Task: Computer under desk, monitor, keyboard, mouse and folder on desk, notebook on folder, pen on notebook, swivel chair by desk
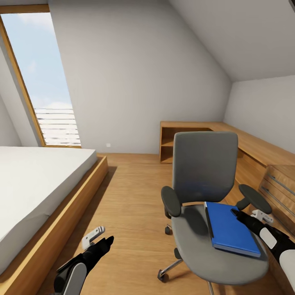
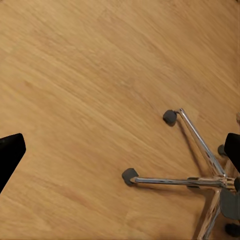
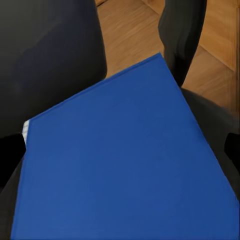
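Note:
The grey swivel chair (image 1: 205,168) stands on the wood floor at the right, its back towards the far wall. The bright-blue folder (image 1: 229,227) lies flat on the right half of its seat. My right gripper (image 1: 237,213) hovers at the folder's right far corner, by the right armrest. In the right wrist view this gripper (image 3: 121,150) is open, and the folder (image 3: 125,175) lies between and below the two dark fingers. My left gripper (image 1: 107,240) hangs low over the floor, left of the chair. It is open (image 2: 120,150), with the chair's chrome base (image 2: 200,180) beside it.
A low bed (image 1: 37,184) in an oak frame takes up the left side. A low oak shelf-and-drawer unit (image 1: 254,151) runs along the right wall behind the chair. A window (image 1: 45,82) is set in the left end of the far wall. Bare floor lies between bed and chair.

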Available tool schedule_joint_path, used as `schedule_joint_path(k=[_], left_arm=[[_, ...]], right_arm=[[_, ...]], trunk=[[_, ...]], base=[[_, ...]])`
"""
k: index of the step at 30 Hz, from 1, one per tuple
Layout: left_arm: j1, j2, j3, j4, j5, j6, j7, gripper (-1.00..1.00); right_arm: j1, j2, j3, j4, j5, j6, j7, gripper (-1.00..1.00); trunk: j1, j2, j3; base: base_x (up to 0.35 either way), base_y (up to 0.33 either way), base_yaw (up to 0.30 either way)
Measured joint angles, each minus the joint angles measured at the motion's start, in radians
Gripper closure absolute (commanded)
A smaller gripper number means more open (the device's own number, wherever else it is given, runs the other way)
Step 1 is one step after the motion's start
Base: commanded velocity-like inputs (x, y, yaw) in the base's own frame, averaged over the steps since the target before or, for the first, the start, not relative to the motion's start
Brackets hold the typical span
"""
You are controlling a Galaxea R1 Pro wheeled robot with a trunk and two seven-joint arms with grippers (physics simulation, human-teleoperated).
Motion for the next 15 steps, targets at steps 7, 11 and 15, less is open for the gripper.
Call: schedule_joint_path(k=[7,11,15], left_arm=[[0.0,0.0,-0.012,-0.001,-0.002,-0.001,0.002,-1.0],[0.0,0.0,-0.014,-0.001,-0.002,0.0,0.002,-1.0],[0.0,0.0,-0.015,-0.001,-0.002,0.0,0.003,-1.0]], right_arm=[[0.0,0.0,0.001,-0.003,0.031,-0.051,-0.026,-1.0],[0.0,0.001,0.0,-0.002,0.08,-0.06,-0.048,-1.0],[0.0,0.001,0.0,-0.001,0.11,-0.062,-0.079,-1.0]], trunk=[[0.0,0.0,0.0],[0.0,0.0,0.0],[0.0,0.0,0.0]], base=[[0.001,0.0,0.0],[0.0,0.0,0.0],[0.0,0.0,0.0]])
